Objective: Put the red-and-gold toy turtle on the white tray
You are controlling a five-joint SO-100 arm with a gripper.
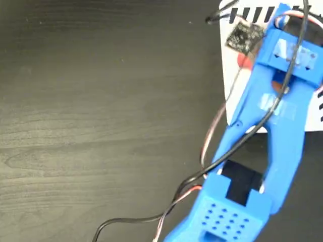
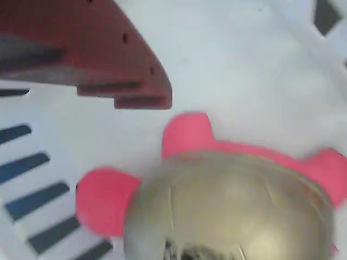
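Observation:
The red-and-gold toy turtle (image 2: 233, 206) lies on the white tray (image 2: 238, 65), filling the lower part of the wrist view with its gold shell and coral-red feet. One dark red finger (image 2: 108, 59) hangs at the upper left, apart from the turtle by a strip of bare tray. The other finger is hidden. In the fixed view the turtle (image 1: 244, 45) peeks out at the left of the blue arm, over the white tray (image 1: 233, 96) at the top right. My gripper (image 1: 255, 53) stands open above it, mostly covered by the arm.
Black diagonal stripes (image 2: 32, 200) mark the tray's edge at the lower left of the wrist view. The dark wood table (image 1: 101, 126) spreads left of the tray. Loose cables (image 1: 166, 206) trail from the arm near the front edge.

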